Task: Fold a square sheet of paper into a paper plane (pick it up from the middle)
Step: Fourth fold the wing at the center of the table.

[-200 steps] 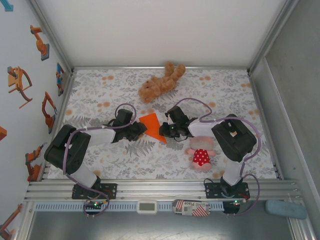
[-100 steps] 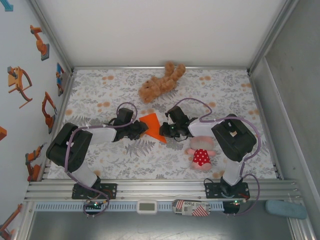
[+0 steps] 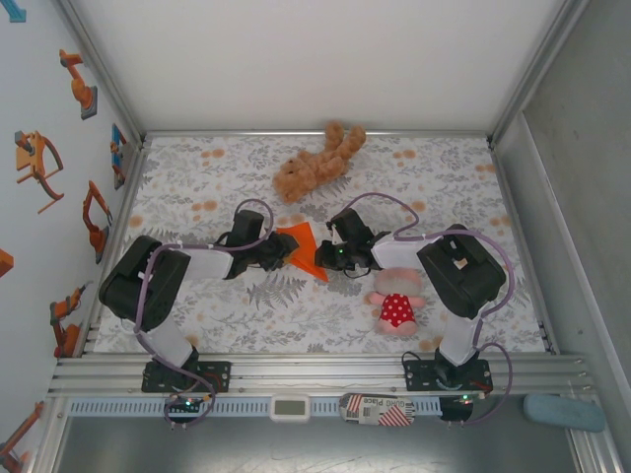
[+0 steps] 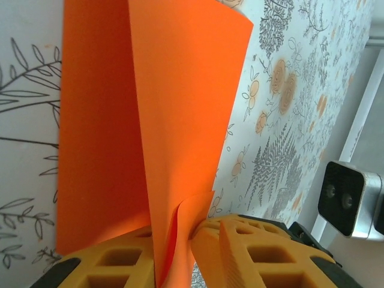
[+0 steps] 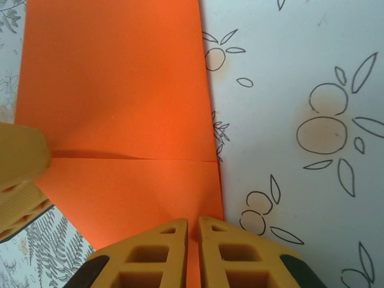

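Near edge: metal rail (image 3: pixel 315 372) with both arm bases bolted on.

Just beyond, right of centre: pink doll in red dress (image 3: pixel 396 304) lying on the floral table cover (image 3: pixel 444 187), near the right arm's elbow and apart from the paper.

Mid-table: both arms reach inward and meet at the orange sheet of paper (image 3: pixel 299 241), which sits at the centre of the table between the two grippers. From above it shows as a small orange patch with a point toward the near right.

Left gripper (image 3: pixel 276 252) is on the paper's left side. In the left wrist view, the left gripper (image 4: pixel 180 243) has its yellow fingers (image 4: pixel 114 264) partly open around the paper (image 4: pixel 180 102), still closing. One layer lies flat on the cover and another stands up between the fingers, curling a little there.

Right gripper (image 3: pixel 325 258) is on the paper's right side. In the right wrist view, the right gripper (image 5: pixel 192 231) has its fingers (image 5: pixel 156 252) pressed nearly together, with the edge of the paper (image 5: pixel 120 90) between them. A straight crease runs across the sheet, which lies flat on the cover.

Farther back: brown plush bear (image 3: pixel 317 163) sprawled on the cover, well apart from the paper.
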Robot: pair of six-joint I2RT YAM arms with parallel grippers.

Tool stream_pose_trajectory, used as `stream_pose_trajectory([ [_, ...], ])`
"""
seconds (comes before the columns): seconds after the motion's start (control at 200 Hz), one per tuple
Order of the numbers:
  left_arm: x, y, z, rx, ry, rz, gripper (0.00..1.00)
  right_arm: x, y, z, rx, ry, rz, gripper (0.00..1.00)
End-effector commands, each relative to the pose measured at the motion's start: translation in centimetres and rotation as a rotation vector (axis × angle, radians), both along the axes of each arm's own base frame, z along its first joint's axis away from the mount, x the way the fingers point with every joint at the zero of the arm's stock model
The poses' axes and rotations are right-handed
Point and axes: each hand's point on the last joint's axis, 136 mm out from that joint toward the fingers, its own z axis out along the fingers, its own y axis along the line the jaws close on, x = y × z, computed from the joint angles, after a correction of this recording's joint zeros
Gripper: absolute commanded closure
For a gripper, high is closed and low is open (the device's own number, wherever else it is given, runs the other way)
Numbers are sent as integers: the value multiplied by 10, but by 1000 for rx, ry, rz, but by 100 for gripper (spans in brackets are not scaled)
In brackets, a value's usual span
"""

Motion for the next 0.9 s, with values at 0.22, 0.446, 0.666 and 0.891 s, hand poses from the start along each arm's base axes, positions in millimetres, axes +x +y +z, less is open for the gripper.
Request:
stream_pose_trajectory([
  [0.22, 0, -1, -2, -37, 11, 9, 77, -1, -14, -14, -46, 4, -7, 87],
  [0.446, -1, 3, -5, -19, 22, 15, 89, 4, -10, 2, -18, -54, 26, 85],
  [0.666, -4, 15, -4, 64, 37, 30, 92, 18, -24, 46, -102, -272, 82, 72],
  [0.891, -1, 21, 8, 142, 43, 54, 92, 13, -47, 70, -213, -478, 120, 57],
])
